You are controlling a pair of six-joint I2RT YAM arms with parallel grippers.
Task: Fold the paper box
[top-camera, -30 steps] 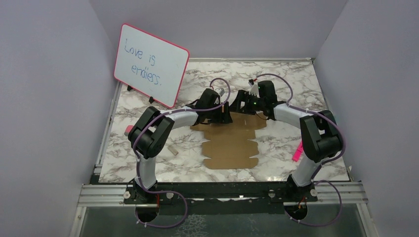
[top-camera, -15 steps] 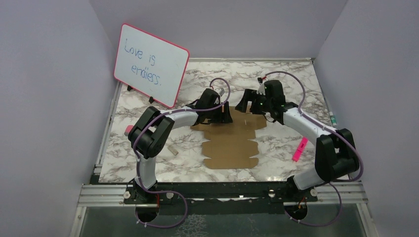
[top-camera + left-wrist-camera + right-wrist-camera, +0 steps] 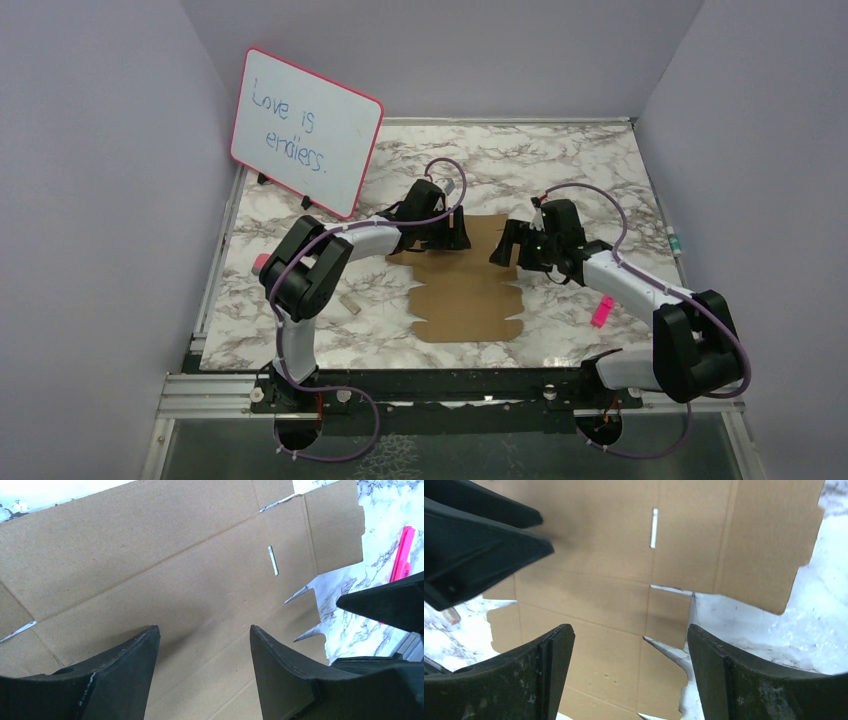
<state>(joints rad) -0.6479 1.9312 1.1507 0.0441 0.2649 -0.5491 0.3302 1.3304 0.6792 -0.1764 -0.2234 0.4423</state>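
On the marble table [image 3: 600, 170], 1 paper box [image 3: 467, 290] lies as a flat, unfolded sheet. 2 grippers are over its far end, the left gripper [image 3: 455, 233] and the right gripper [image 3: 504, 250], both spread wide and empty. Folding looks unstarted; next, a flap needs catching and lifting. 1 whiteboard [image 3: 305, 130] and 1 pink box cutter sit aside.

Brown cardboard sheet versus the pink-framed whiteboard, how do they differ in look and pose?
The brown corrugated cardboard sheet lies flat on the marble table; the pink-framed whiteboard stands propped up, tilted, at the far left. The cardboard is plain with notched edges; the whiteboard carries blue handwriting and has rounded corners. Both are thin, flat panels.
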